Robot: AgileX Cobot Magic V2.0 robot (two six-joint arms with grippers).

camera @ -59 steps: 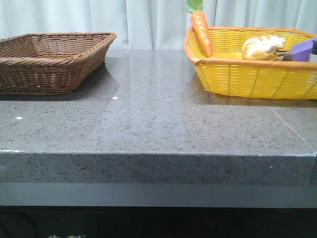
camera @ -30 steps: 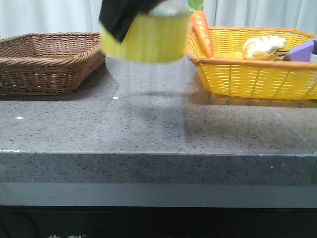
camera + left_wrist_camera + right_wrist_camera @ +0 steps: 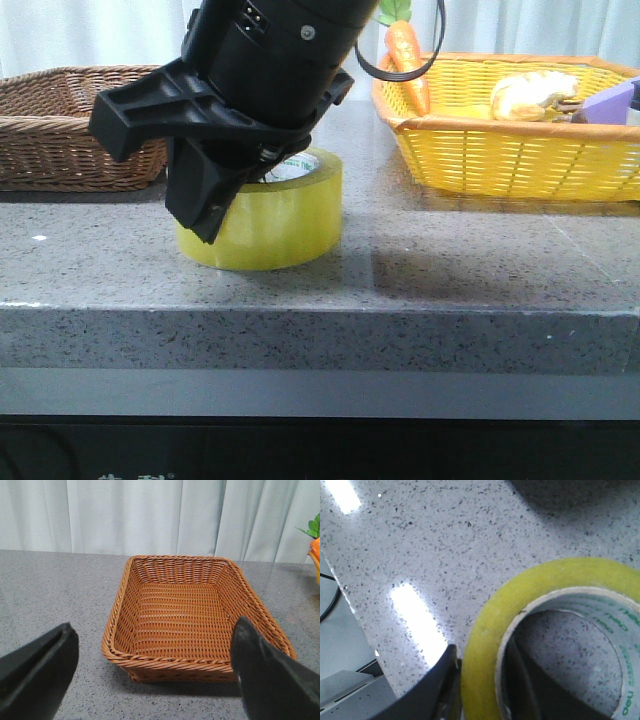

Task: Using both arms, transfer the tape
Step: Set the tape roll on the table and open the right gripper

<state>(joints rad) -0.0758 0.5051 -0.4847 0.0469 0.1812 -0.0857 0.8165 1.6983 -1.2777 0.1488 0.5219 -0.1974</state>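
From the front view I have the right gripper low over the middle of the grey speckled stone table, its black wrist housing angled in from the top of the picture and tipped toward the left. The roll of yellow packing tape sits flat on the table near the front edge, with its white core and green lettering showing at the top rim. My right wrist view shows the fingers straddling the tape's wall: the pincer is opening to let go of the roll.

The left gripper is spread wide with nothing between its two black fingers. It hovers above the table facing the empty brown wicker basket. That basket stands at the far left of the table. At the far right stands the yellow wicker basket, holding a toy carrot, a pale bread-like item and something purple.
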